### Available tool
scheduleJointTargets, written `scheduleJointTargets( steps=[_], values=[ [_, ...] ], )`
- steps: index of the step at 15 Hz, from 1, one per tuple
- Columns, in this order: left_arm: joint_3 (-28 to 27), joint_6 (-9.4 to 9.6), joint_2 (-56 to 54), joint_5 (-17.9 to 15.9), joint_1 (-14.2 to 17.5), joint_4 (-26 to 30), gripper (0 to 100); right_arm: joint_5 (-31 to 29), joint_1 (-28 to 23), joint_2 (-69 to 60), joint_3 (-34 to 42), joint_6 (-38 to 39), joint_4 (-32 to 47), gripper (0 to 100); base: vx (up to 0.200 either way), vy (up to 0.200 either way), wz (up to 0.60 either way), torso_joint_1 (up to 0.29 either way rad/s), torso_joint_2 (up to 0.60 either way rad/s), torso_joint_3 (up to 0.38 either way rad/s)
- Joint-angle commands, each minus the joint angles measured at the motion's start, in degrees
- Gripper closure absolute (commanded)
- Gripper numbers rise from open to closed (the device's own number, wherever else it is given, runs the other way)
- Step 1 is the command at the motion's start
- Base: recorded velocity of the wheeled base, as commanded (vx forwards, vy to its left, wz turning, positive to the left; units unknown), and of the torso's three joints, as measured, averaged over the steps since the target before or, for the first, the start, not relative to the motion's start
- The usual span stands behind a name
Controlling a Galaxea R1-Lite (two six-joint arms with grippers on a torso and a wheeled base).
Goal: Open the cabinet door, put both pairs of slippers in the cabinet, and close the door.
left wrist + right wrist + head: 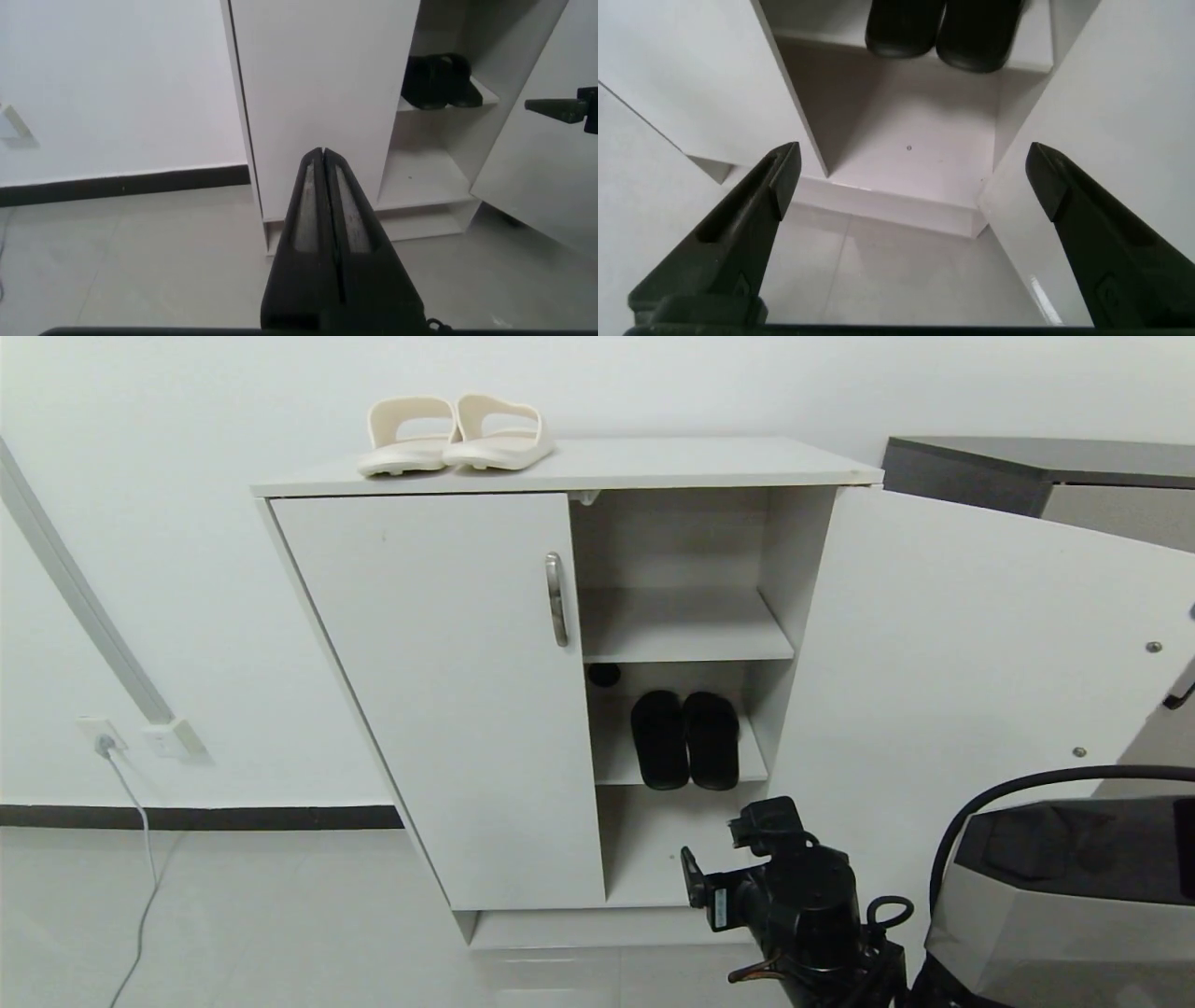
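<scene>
A white cabinet [420, 709] has its left door shut and its right door [934, 653] swung wide open. A pair of black slippers [684, 739] lies on the middle shelf, also in the left wrist view [439, 79] and the right wrist view [943, 28]. A beige pair [457, 434] rests on the cabinet top. My right gripper [724, 849] [912, 154] is open and holds nothing, low in front of the bottom compartment [906, 103]. My left gripper [322, 154] is shut with nothing in it, in front of the cabinet's shut left door and above the floor.
The shut left door carries a metal handle [556, 599]. A wall socket with a cable [103, 742] sits low on the left wall. A grey unit [1027, 476] stands behind the open door. The top shelf [681, 630] is bare.
</scene>
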Motion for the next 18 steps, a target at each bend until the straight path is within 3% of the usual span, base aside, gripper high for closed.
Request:
scheduleJointTargets(
  steps=[1, 9, 18],
  values=[
    [0.0, 0.01, 0.1, 0.0, 0.0, 0.0, 100, 0.0, -0.1, -0.1, 0.1, 0.0, 0.0, 0, 0.000, 0.000, 0.00, 0.002, 0.00, 0.207],
    [0.0, -0.07, 0.1, 0.0, 0.0, 0.0, 100, 0.0, -0.2, 0.0, 0.2, 0.0, -0.1, 0, 0.000, 0.000, 0.00, 0.002, 0.00, 0.107],
    [0.0, -0.07, 0.1, 0.0, 0.0, 0.0, 100, -0.1, -0.3, 0.1, 0.2, 0.0, -0.1, 0, 0.000, 0.200, 0.00, 0.006, 0.00, 0.003]
  ],
)
